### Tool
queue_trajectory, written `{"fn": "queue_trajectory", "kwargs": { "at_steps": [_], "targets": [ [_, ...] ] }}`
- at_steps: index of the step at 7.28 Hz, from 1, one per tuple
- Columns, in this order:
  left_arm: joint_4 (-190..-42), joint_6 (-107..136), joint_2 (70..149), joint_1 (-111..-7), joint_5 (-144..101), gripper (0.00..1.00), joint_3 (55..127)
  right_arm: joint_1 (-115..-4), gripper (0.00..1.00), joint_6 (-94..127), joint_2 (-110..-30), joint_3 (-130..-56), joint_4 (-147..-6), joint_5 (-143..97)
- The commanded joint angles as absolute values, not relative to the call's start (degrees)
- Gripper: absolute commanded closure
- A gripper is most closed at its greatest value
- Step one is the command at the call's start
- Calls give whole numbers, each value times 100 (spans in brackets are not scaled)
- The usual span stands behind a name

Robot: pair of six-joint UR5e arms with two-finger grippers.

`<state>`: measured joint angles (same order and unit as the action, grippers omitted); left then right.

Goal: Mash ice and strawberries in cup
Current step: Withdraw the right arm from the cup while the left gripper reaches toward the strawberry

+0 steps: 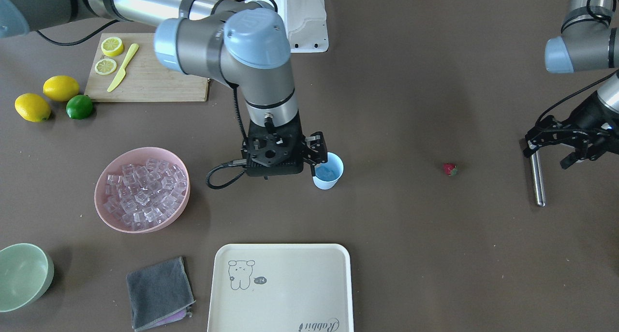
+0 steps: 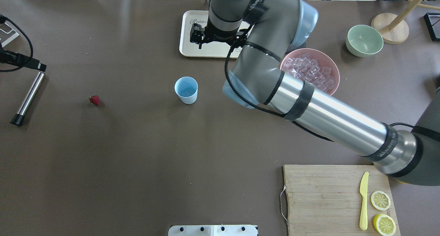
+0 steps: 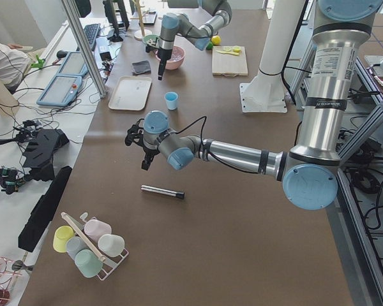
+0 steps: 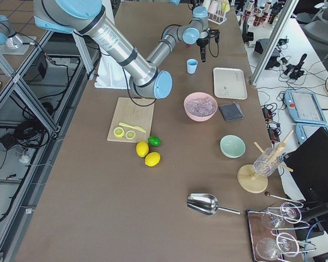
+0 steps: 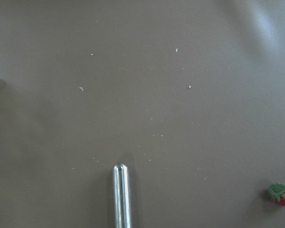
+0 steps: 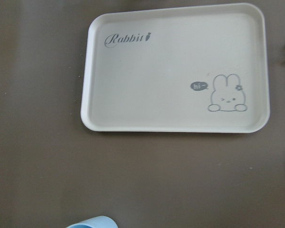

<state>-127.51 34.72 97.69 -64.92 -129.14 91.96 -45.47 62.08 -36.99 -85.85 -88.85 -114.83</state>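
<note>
Items are listed in overhead order, from my left to my right.

My left gripper (image 1: 549,155) hangs raised over the left end of the desk (image 2: 137,143). Its fingers are spread and nothing is between them. Below it a metal rod (image 2: 29,95) with a black tip lies flat on the desk — not held.

The strawberry (image 2: 94,99) is a single red berry with a green top. It lies on the bare desk between the rod and the cup, apart from both.

The cup (image 2: 186,90) is light blue and stands upright near the middle of the desk; neither gripper touches it. Its inside looks pale blue, and I cannot tell whether it holds anything.

My right gripper (image 1: 316,151) points down and hangs above the desk just beyond the cup, between it and a cream tray (image 2: 187,47) with a rabbit drawing. Its fingers are spread. My right wrist camera shows the whole tray and only the cup's rim at its lower edge.

The ice (image 2: 309,69) — many clear cubes — is heaped in a pink bowl (image 1: 140,227) right of the tray, partly behind my right forearm.

Further right stands a pale green bowl (image 2: 364,40). At the near edge a wooden cutting board (image 2: 323,194) carries a yellow knife (image 2: 363,200) and two lemon slices (image 2: 380,200).
</note>
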Motion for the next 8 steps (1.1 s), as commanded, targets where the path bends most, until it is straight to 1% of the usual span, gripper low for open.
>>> {"fn": "queue_trajectory", "kwargs": {
  "at_steps": [1,2,3,5,6,7,8],
  "targets": [
    [-12911,4723,10123,-5602,-12437,3,9211,-6127,1,4030,-5598,-10471,-9683,-12949],
    [-12911,4815,10134,-5277,-11827,3,9220,-6648,1,2842,-6208,-10477,-9686,-13216],
    [-12894,4895,10142,-4952,-11543,3,9176,-7010,1,2012,-6588,-10442,-9686,-13254],
    [-12885,5212,10178,-4694,-11365,3,9149,-7922,1,45,-7484,-10354,-9685,-13437],
    [-12893,5203,10186,-4589,-11321,3,8941,-8502,1,-1279,-7758,-9953,-9686,-13482],
    [-12946,5168,10195,-4562,-11294,3,8712,-8899,1,-2118,-7796,-9488,-9677,-13622],
    [-12929,5159,10213,-4553,-11294,3,8701,-8990,1,-2275,-7866,-9440,-9668,-13623]
  ]
}}
